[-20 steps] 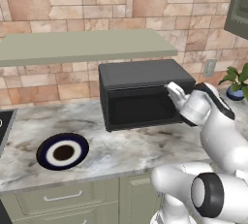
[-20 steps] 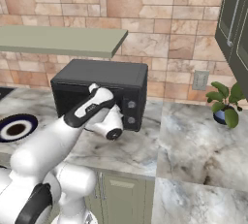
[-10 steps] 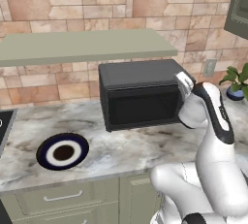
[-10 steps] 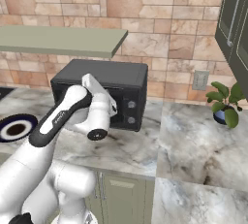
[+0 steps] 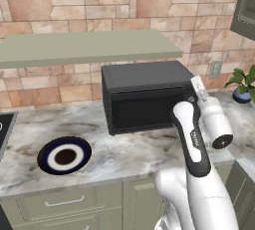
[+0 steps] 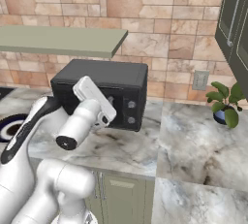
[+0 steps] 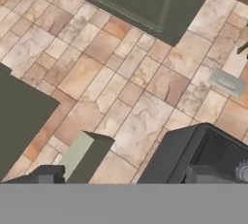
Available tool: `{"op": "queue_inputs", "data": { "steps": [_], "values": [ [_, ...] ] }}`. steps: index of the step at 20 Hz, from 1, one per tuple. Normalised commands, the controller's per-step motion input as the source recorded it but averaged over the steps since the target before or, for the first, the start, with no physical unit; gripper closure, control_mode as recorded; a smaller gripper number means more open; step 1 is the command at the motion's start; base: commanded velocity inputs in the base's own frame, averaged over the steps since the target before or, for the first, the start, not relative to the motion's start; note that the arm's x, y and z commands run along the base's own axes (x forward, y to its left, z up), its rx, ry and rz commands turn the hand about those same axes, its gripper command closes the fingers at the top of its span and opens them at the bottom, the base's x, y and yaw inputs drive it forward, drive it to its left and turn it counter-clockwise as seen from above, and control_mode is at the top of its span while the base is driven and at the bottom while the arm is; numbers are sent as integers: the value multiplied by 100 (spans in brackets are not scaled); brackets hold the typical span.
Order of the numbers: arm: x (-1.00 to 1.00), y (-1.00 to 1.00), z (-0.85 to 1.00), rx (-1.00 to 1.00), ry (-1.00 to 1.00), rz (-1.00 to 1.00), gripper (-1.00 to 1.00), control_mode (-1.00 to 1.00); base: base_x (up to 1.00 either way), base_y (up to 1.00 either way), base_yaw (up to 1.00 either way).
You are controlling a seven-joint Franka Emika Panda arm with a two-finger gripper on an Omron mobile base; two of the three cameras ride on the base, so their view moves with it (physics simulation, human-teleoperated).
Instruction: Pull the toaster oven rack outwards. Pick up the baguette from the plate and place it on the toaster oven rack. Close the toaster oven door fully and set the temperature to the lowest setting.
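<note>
Two finger tips (image 7: 46, 175) sit far apart in hand view, so gripper counts as spread wide, nothing between. Hand raised at right front corner of toaster oven (image 5: 144, 94), beside knob panel (image 6: 130, 111); contact unclear, probably none. Toaster oven door (image 5: 147, 112) shut; rack and baguette hidden. Plate (image 5: 64, 155) bare on marble counter (image 5: 129, 157), well left of oven. Potted plant (image 6: 224, 103) far right.

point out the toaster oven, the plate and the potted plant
toaster oven (image 5: 144, 107): left base view, on its closed glass door
plate (image 5: 64, 155): left base view, on its brown centre
potted plant (image 6: 224, 103): right base view, on its leaves
</note>
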Motion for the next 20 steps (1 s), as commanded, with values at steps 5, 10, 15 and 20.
{"op": "queue_inputs", "data": {
  "steps": [5,10,15,20],
  "values": [
    [-75,-40,73,0,41,-28,-100,-100,0,0,0],
    [-62,-27,83,0,48,-17,-100,-100,0,0,0],
    [-53,-14,51,0,58,-6,-100,-100,0,0,0],
    [-20,0,-4,-1,54,15,-100,-100,0,0,0]
  ]
}}
